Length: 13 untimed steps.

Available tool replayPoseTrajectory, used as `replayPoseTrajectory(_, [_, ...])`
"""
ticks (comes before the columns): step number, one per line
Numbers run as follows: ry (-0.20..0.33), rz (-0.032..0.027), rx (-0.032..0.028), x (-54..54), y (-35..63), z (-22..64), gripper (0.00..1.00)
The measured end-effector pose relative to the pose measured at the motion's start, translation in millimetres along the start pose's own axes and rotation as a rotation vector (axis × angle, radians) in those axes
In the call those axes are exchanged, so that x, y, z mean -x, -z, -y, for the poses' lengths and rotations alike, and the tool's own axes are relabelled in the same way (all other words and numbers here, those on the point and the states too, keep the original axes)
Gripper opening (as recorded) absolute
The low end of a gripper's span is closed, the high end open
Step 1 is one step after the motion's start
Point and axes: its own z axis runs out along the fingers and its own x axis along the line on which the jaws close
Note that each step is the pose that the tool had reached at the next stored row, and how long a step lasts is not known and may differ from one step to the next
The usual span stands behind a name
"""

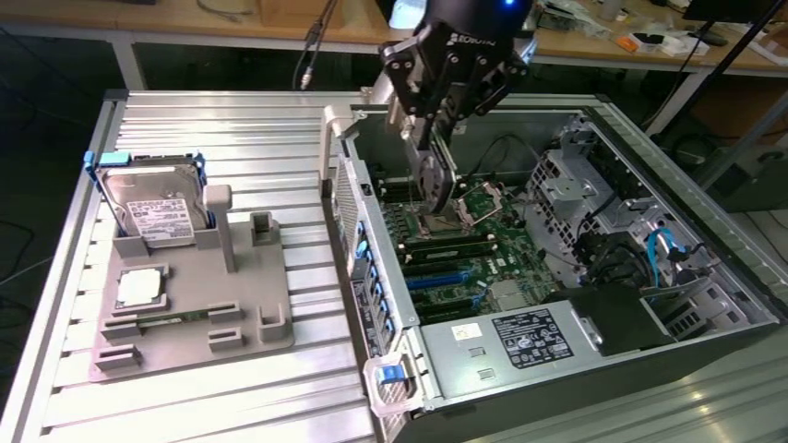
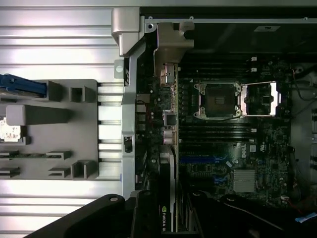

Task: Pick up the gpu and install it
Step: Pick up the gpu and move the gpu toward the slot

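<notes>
In the exterior view, the gripper [image 1: 429,138] is hanging over the open computer case [image 1: 357,198], clamped on the upper edge of the gpu [image 1: 437,189]. The card is dangling straight below the fingers, upright and edge-on, with its lower end still well above the motherboard [image 1: 486,263]. I reckon it is being carried on edge because the slots inside the case take a card edge-first. Outside the case, on the exterior view's left, the grey holder tray [image 1: 265,314] is sitting with the hard drive [image 1: 154,208] propped in it, well apart from the work. In the wrist view, the gpu [image 2: 171,183] is showing as a thin strip running away from the camera, directly beneath the gripper. It is hanging above the inside of the case, between the case wall and the CPU socket [image 2: 218,99]. It is not looking seated to me, and I cannot tell which slot it is lined up with.
</notes>
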Motion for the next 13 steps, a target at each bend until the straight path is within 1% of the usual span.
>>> replayPoseTrajectory(4, [0.000,0.0000,0.0000,21.1,0.2,0.1,0.27])
replayPoseTrajectory(13, [0.000,0.0000,0.0000,61.6,0.7,0.2,0.27])
